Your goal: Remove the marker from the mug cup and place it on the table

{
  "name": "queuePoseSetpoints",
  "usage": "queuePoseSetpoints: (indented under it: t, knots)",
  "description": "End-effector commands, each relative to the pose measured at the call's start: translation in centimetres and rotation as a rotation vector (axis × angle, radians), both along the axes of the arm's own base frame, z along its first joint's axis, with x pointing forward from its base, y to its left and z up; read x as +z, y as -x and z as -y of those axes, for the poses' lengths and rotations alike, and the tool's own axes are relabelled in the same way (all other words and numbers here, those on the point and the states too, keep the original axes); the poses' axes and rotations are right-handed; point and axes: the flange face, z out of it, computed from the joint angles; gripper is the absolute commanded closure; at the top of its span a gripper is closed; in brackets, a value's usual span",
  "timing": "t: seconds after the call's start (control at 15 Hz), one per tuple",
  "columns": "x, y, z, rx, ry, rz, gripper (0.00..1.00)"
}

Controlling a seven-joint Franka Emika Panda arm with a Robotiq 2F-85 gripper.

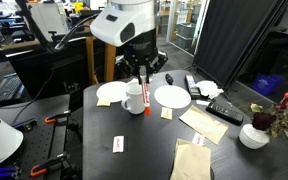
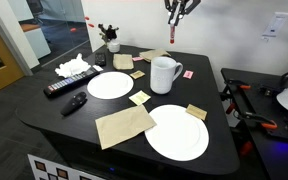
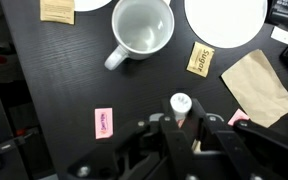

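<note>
So, your gripper [image 3: 181, 118], bottom middle of the wrist view, is pinched on the marker [image 3: 181, 103], whose pale end pokes out between the jaws. In an exterior view it hangs upright near the top of the frame, clear above the mug cup [image 2: 165, 73], which looks empty from the wrist. I'd guess it's a light, stiff, slick plastic stick, so gripped near one end it could swivel. Lower it gently onto bare table [image 3: 44, 90], left of frame.
</note>
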Motion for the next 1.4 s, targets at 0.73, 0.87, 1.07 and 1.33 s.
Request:
queuePoseSetpoints:
  t: [0.73, 0.87, 1.07, 1.33]
  knots:
    - [-3.4, -3.6, 1.7, -0.061, -0.017, -0.042, 0.95]
    - [-3.6, -4.2, 2.6, -0.132, -0.071, -0.045, 0.95]
    - [-3.6, -5.1, 3.5, -0.218, -0.122, -0.051, 0.95]
    - [-3.5, -6.8, 4.1, -0.302, -0.118, -0.073, 0.95]
